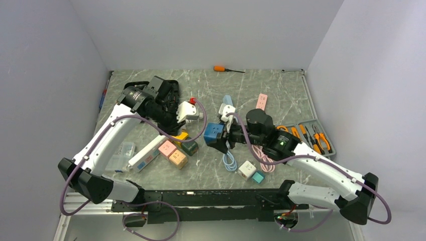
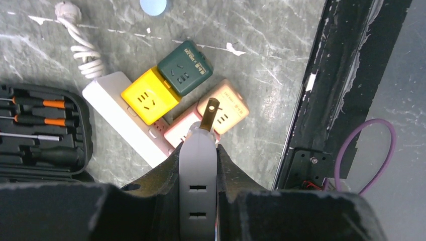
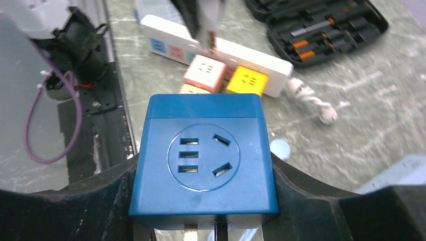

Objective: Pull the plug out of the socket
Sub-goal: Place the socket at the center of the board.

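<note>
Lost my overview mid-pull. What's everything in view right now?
plug: one, white, held, unplugged
blue socket cube: one, held, centre
yellow cube, green cube, pink cube, peach cube: one each, by white power strip
pink power strip: one, far centre
screwdriver: one, orange, far edge
tool case: one, black, far left
tool tray: one, orange-handled pliers, right
blue cable, pink cable: one each, centre
white cube, teal cube: one each, near centre
clear box: one, left
left gripper: black, shut on plug
right gripper: black, shut on blue socket cube
</note>
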Robot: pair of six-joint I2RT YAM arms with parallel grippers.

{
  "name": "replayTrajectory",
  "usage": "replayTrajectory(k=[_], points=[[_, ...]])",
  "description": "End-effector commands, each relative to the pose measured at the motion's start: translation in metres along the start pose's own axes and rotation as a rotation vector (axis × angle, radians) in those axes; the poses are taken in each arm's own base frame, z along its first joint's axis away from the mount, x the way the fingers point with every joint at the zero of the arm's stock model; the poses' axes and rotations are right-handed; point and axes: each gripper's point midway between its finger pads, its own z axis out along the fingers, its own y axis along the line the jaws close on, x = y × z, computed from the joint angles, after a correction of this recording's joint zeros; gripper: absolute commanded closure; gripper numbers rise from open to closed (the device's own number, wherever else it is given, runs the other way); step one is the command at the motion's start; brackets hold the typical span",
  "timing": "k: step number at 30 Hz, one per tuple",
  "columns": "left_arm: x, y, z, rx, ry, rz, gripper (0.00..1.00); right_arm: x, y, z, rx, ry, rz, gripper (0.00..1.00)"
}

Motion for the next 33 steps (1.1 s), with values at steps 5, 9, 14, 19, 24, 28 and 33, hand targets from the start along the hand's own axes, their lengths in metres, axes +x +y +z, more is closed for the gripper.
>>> replayTrajectory(k=[5,9,14,19,24,28,33], points=[[-0.011,0.028,0.016,-0.034,-0.023,-0.101,1.00,0.026,-0.103,-0.043,0.390,-0.028,0.321,1.00],[-0.022,0.040,0.034,0.012,-0.028,-0.162,1.00,0.060,-0.150,-0.059,0.645,0.043,0.496,1.00],[-0.041,0.058,0.060,0.040,-0.051,-0.188,1.00,0.108,-0.182,-0.069,0.807,0.108,0.712,1.00],[-0.064,0.064,0.101,0.090,-0.113,-0.192,1.00,0.150,-0.203,-0.076,0.936,0.165,0.791,1.00],[-0.079,0.064,0.154,0.130,-0.137,-0.169,1.00,0.173,-0.220,-0.066,0.986,0.209,0.834,1.00],[-0.090,0.066,0.187,0.174,-0.153,-0.203,1.00,0.194,-0.237,-0.054,1.033,0.282,0.874,1.00],[-0.100,0.053,0.212,0.229,-0.193,-0.184,1.00,0.223,-0.249,-0.046,1.090,0.344,0.928,1.00]])
